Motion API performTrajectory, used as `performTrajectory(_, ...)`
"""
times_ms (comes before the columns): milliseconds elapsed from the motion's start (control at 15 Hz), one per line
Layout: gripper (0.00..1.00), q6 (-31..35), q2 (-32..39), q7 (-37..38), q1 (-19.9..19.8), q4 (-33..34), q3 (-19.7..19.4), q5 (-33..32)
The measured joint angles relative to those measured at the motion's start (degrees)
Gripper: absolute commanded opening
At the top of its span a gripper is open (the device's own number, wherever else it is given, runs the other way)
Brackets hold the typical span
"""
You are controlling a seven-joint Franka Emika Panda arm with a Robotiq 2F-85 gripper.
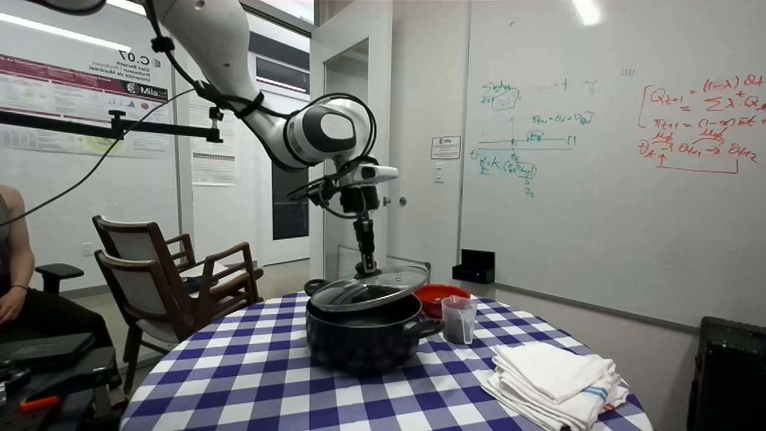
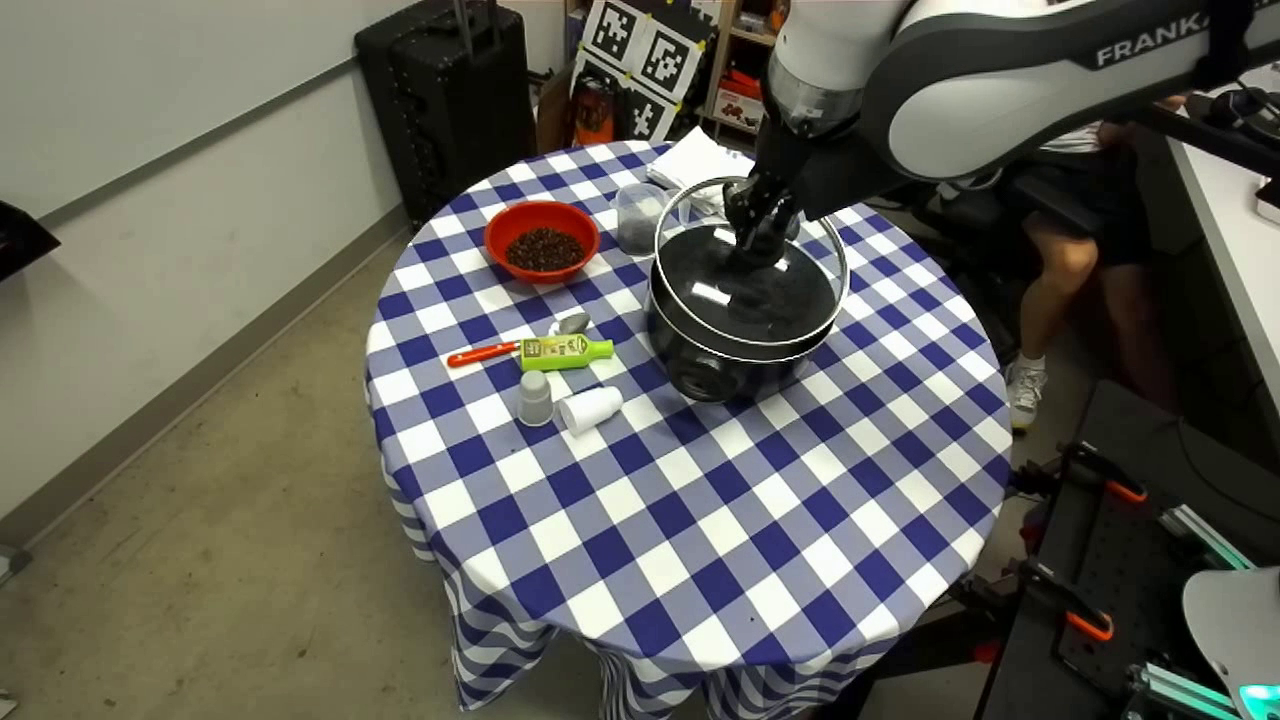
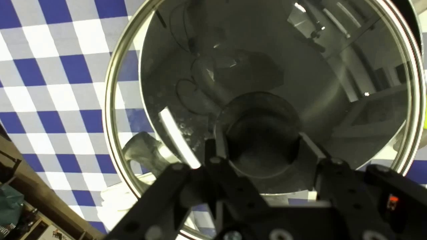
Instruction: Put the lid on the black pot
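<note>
Hand (image 3: 263, 148) clamped on the dark knob (image 3: 262, 138) of the lid (image 1: 389, 287). We have the lid tilted over the black pot (image 1: 362, 344), one edge higher; we can't tell if the low edge touches the pot's rim. Red bowl (image 2: 540, 214) and see-through cup (image 1: 468, 320) stand near the pot on the checked surface (image 2: 700, 580).

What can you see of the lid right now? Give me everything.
The lid is round, see-through and shiny, apparently glass, with a silvery rim and a dark central knob. The gripper clasps that knob from both sides. The lid hangs tilted over the black pot, not seated; I can't tell whether its rim touches the pot anywhere.
</note>
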Motion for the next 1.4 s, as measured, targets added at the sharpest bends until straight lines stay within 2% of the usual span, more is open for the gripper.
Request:
performTrajectory(867, 0.25, -0.3, 3.4, -2.2, 0.6, 2.0, -0.7, 3.2)
performTrajectory(1400, 0.25, -5.7, 3.8, -6.5, 0.6, 6.3, -1.0, 6.0)
